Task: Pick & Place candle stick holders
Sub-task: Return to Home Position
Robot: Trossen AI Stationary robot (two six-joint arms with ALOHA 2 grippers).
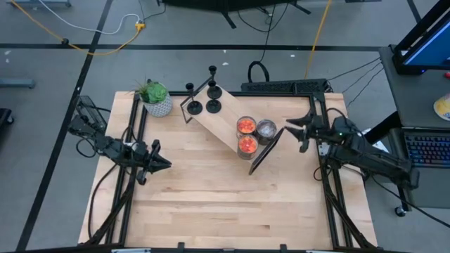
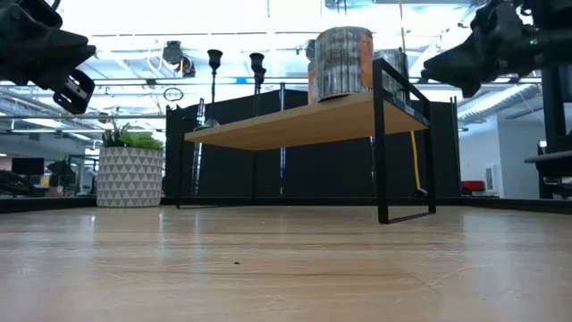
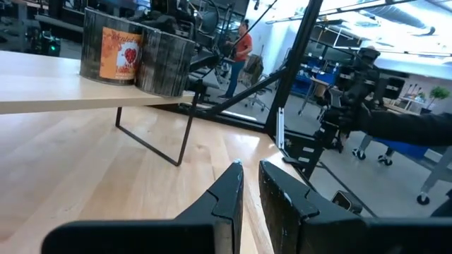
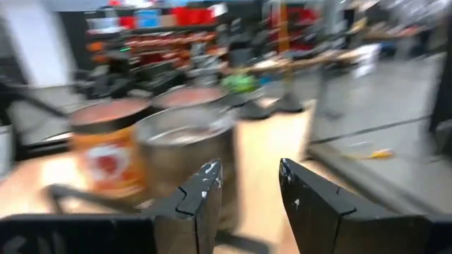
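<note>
Several matte-black candle stick holders point(image 1: 212, 105) stand on their round bases at the far left end of a low wooden shelf point(image 1: 218, 125). Their stems also show in the low view point(image 2: 214, 61). My right gripper point(image 1: 290, 126) is open and empty, raised beside the shelf's right end, with cans in front of its fingers point(image 4: 247, 176). My left gripper point(image 1: 166, 163) hovers over the table's left part, near side of the shelf, fingers almost together and empty point(image 3: 249, 176).
Three cans point(image 1: 247, 133) stand on the shelf's right end, between my right gripper and the holders. A potted plant point(image 1: 156, 98) stands at the far left. The shelf's black wire legs point(image 2: 384, 152) rest on the table. Bare wood lies across the near half.
</note>
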